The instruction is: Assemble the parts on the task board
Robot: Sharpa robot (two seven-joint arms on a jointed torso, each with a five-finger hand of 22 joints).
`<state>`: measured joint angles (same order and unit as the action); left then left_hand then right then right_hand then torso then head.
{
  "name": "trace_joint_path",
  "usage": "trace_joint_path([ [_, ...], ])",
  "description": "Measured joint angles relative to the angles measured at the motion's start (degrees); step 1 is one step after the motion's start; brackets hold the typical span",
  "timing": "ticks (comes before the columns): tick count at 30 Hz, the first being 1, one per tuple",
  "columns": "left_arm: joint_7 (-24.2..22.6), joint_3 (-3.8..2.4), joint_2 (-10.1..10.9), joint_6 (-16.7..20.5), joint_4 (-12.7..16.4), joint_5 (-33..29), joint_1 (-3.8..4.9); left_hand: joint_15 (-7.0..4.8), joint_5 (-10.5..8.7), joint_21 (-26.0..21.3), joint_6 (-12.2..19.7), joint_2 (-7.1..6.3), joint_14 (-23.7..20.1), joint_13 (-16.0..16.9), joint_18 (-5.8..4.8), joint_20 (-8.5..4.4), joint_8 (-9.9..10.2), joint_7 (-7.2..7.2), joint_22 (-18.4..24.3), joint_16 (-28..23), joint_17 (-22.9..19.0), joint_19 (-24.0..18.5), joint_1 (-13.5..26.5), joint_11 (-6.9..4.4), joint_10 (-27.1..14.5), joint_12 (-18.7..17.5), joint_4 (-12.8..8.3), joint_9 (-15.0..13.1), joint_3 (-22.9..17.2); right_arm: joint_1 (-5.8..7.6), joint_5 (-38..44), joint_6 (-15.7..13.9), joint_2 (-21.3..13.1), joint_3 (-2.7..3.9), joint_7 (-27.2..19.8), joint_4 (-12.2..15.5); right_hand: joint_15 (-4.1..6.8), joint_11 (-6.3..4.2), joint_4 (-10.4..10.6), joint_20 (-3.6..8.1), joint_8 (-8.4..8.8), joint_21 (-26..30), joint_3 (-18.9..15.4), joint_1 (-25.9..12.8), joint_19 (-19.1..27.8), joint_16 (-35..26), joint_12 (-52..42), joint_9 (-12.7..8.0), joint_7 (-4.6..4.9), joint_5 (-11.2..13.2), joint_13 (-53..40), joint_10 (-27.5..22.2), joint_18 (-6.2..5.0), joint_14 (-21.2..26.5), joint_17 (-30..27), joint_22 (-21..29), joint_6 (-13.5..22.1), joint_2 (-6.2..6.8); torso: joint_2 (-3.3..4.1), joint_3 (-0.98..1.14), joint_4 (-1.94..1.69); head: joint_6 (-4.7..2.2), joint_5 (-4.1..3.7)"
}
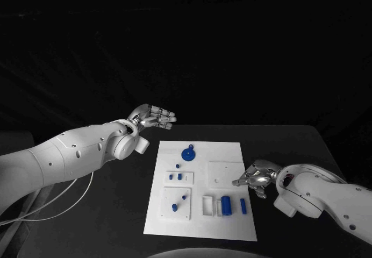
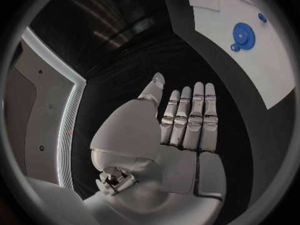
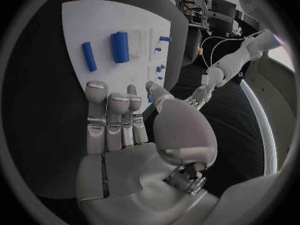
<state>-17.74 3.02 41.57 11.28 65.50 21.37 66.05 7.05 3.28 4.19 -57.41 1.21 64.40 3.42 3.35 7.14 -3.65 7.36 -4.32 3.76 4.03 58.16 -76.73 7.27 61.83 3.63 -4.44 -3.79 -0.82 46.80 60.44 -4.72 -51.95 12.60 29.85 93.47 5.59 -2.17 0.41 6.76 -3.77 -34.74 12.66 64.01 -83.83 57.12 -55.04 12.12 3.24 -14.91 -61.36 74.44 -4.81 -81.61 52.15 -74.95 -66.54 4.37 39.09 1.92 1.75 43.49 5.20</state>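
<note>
1. The task board (image 1: 203,185) lies flat in the middle of the black table (image 1: 116,215), a white plate with its parts spread over it instead of seated together, so by my reading the assembly has barely begun.
2. A blue gear (image 1: 188,155) lies near the board's far end with a small blue piece (image 1: 191,145) just beyond it; a blue cylinder (image 1: 226,204) and a thinner blue bar (image 1: 242,205) lie side by side near the right edge, beside a white slotted block (image 1: 208,204).
3. Small blue pegs (image 1: 177,176) sit on a raised white square, and more (image 1: 179,202) on a second square nearer the robot (too small to tell whether they stand in holes or merely lie there).
4. The right hand (image 1: 254,181) hovers at the board's right edge, just beside the cylinder and bar, fingers loosely apart and empty; it seems posed to reach for one of them.
5. The left hand (image 1: 152,118) is raised well apart from the board, beyond its far left corner, fingers straight and together, holding nothing (likely kept clear of the work).
</note>
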Motion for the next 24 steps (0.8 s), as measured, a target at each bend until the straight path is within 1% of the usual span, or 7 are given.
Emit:
trace_joint_path([
  [4,-0.75,0.00,0.38,-0.01,0.69,-0.41,0.00,0.05,0.00,0.00,0.00,0.04,-0.05,0.00,0.00,0.00,0.00,0.00,0.00,0.00,-0.08,0.00,0.22,0.00,0.00,0.00,0.16,0.00,0.16,0.08,-1.35,2.38,-0.06,-0.48,3.52,-0.03,-0.04,0.13,1.59,0.00,0.00,-1.18,-0.43,-1.86,0.00,0.54,0.51,0.65,0.00,3.89,-0.95,0.13,0.00,0.04,1.41,0.00,0.00,0.29,-0.25,-0.08,0.07,0.42,-0.40],
  [9,-1.36,0.01,0.42,-0.08,1.01,-0.89,-0.01,0.22,0.00,0.00,0.00,-0.29,-0.22,0.00,0.01,0.00,0.00,0.00,0.01,0.00,-0.07,0.00,0.76,0.00,0.00,0.00,0.46,0.00,0.46,0.04,-3.07,4.39,0.32,-2.20,6.85,-0.46,-0.26,0.21,4.17,0.00,0.00,-2.29,0.40,-3.33,0.00,0.54,1.23,1.15,0.02,7.59,-1.99,0.63,-0.01,-0.18,2.75,0.00,0.50,0.97,-0.55,-0.41,0.20,0.98,-0.91],
  [15,-1.70,0.02,0.15,-0.33,1.16,-1.24,-0.02,0.21,-0.28,0.00,0.41,-1.56,-0.66,0.00,0.01,-0.21,0.00,-0.41,0.06,0.00,-0.13,-0.21,2.03,0.00,-0.45,0.00,1.10,0.00,1.10,0.03,-3.22,5.27,2.24,-4.75,8.51,-1.37,-0.26,0.41,6.23,-0.01,0.00,-2.63,1.19,-3.66,0.00,0.54,2.17,1.17,0.14,8.47,-3.19,0.83,-0.01,-0.59,3.74,0.01,1.16,1.84,-0.86,-0.87,0.31,1.58,-1.42],
  [16,-1.75,0.02,0.06,-0.41,1.22,-1.28,-0.02,0.12,-0.28,0.00,0.41,-1.65,-0.75,0.00,0.01,-0.21,0.00,-0.41,0.06,0.00,-0.16,-0.21,2.12,-0.09,-0.53,0.00,1.17,0.00,1.16,0.02,-3.01,5.34,2.72,-5.18,8.71,-1.60,-0.26,0.42,6.57,-0.01,0.00,-2.63,1.35,-3.57,0.00,0.54,2.33,1.12,0.33,8.73,-3.28,0.83,-0.01,-0.59,3.83,0.01,1.35,2.42,-0.89,-0.94,0.30,1.64,-1.45],
  [20,-1.78,0.02,-0.14,-0.74,1.35,-1.32,-0.02,0.08,-0.28,0.00,0.62,-2.11,0.12,0.00,0.01,-0.41,0.00,-0.20,0.06,0.00,-0.16,-0.42,2.58,-0.09,-0.53,0.00,1.90,0.00,0.94,0.03,-2.03,5.39,4.32,-6.24,9.14,-2.42,-0.26,0.42,7.35,-0.01,0.00,-2.63,1.67,-3.30,0.00,0.22,2.57,1.02,0.42,9.13,-3.55,0.83,-0.01,-0.59,4.02,0.01,1.44,2.96,-0.97,-1.06,0.27,1.97,-1.69],
  [22,-1.78,0.03,-0.17,-0.90,1.41,-1.32,-0.02,0.02,-0.28,0.00,0.62,-2.33,0.21,0.00,-0.75,-0.43,0.00,-0.20,0.06,0.00,-0.21,-0.44,2.80,-0.09,-0.53,0.00,2.32,0.00,0.83,0.02,-1.51,5.38,4.99,-6.59,9.28,-2.85,-0.26,0.42,7.42,-0.01,0.00,-2.63,1.74,-3.30,0.00,0.22,2.57,1.02,0.42,9.13,-3.61,0.83,-0.01,-0.59,4.04,0.01,1.44,2.96,-0.98,-1.08,0.27,2.05,-1.80],
  [24,-1.78,0.03,-0.20,-1.07,1.49,-1.32,-0.02,0.02,-0.28,0.00,0.82,-2.40,0.21,0.00,-0.74,-0.61,0.00,-0.40,0.06,0.00,-0.24,-0.62,2.87,-0.09,-0.53,0.00,2.67,0.00,0.77,-0.06,-0.82,5.32,5.74,-6.84,9.40,-3.45,-0.26,0.42,7.42,-0.01,0.00,-2.63,1.74,-3.00,0.00,0.09,2.95,0.88,0.42,9.13,-3.62,0.83,-0.01,-0.59,4.11,0.02,1.85,3.25,-0.98,-1.10,0.28,2.08,-1.87],
])
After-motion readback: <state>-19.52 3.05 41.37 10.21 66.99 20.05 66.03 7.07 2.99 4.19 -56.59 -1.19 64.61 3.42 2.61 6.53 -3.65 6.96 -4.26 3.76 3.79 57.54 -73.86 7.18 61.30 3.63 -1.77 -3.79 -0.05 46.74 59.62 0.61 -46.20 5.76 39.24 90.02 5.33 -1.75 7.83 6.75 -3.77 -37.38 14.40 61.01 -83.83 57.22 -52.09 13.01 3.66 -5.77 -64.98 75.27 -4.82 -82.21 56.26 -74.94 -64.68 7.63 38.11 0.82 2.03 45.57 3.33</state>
